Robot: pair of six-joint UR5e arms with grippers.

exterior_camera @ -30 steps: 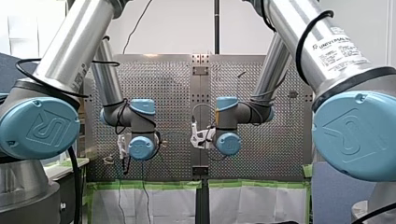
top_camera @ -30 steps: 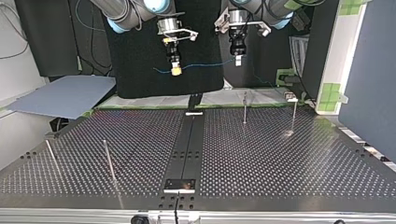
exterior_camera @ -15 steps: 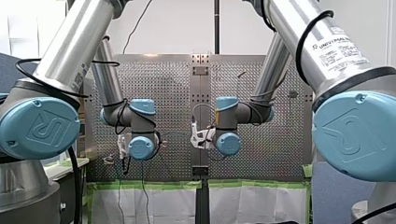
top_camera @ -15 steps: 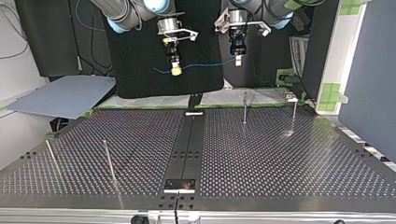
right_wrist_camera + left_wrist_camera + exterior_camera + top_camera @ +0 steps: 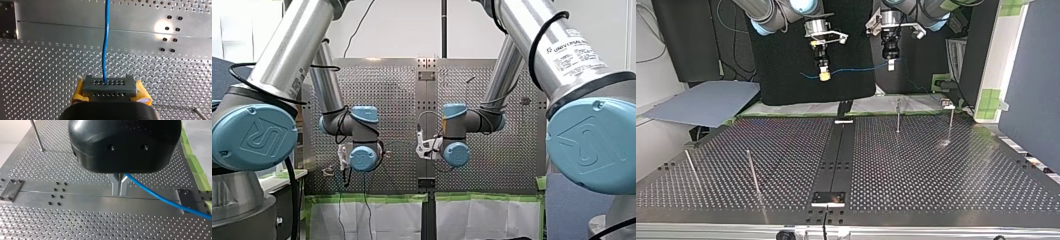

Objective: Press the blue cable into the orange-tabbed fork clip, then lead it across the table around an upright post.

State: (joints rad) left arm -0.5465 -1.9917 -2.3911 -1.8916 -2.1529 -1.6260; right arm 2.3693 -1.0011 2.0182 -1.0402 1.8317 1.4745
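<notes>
Light: bright, even, from overhead.
Glare: round hot spot on the tabletop (image 5: 160, 26) in the right wrist view; fainter sheen in the top view.
Dim: black backdrop (image 5: 781, 85).

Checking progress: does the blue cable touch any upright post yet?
No, the blue cable hangs in the air between my left gripper and my right gripper, clear of the posts.

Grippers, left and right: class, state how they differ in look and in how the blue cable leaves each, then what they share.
1. My left gripper has slim bare metal fingers; my right gripper has yellow pads beside a grey perforated block.
2. The blue cable leaves my left gripper sideways, but runs straight ahead from my right gripper.
Shared: both are shut on the cable, above the perforated table.
</notes>
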